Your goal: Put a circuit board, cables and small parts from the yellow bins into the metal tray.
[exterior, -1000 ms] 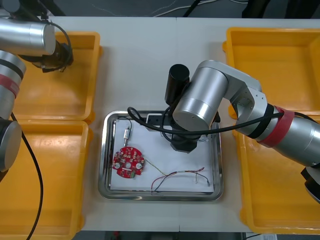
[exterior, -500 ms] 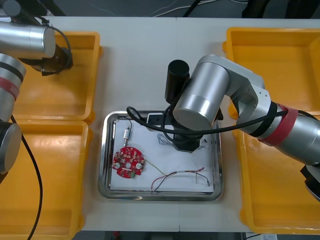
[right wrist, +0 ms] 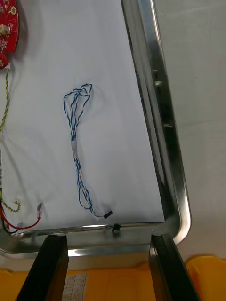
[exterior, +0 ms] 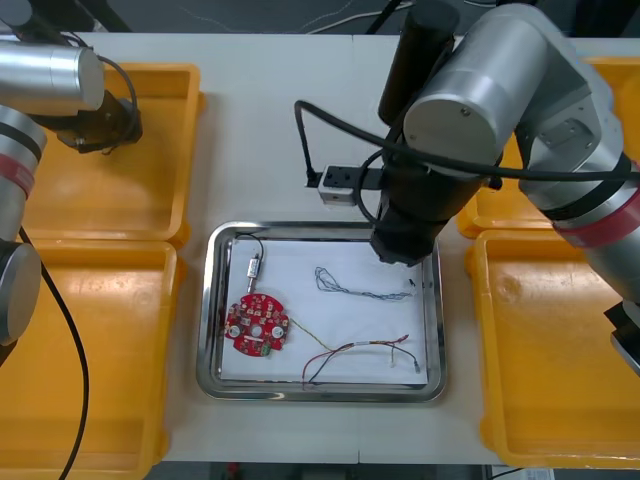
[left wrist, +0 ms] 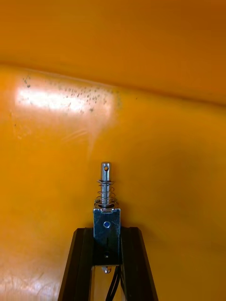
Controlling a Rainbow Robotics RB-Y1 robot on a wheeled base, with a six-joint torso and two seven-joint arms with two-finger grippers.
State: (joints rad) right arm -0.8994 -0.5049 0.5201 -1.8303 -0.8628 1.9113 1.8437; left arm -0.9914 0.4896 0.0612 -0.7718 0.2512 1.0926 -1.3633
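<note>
Yellow bins [exterior: 100, 330] flank the metal tray [exterior: 205, 310] on the counter [exterior: 270, 120]. The right claw [right wrist: 106, 237], wide open and empty, hangs above the tray's far right corner. In the tray lie a circuit board [exterior: 256, 325] by the left edge, a red and yellow cable [exterior: 355, 347], a blue and white cable [exterior: 345, 288] and a small metal part [exterior: 254, 266]. The left claw [left wrist: 107, 230], over the far left bin [exterior: 120, 190], clamps a second small metal part [left wrist: 107, 207].

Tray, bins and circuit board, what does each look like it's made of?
Tray: likely polished metal; the rim is shiny and mirrors its surroundings. A matte white sheet, maybe paper, lines the inside.
Bins: probably moulded plastic; uniform yellow, smooth, with soft glossy highlights.
Board: looks like a rigid, red-coated circuit laminate dotted with small silvery spots.
</note>
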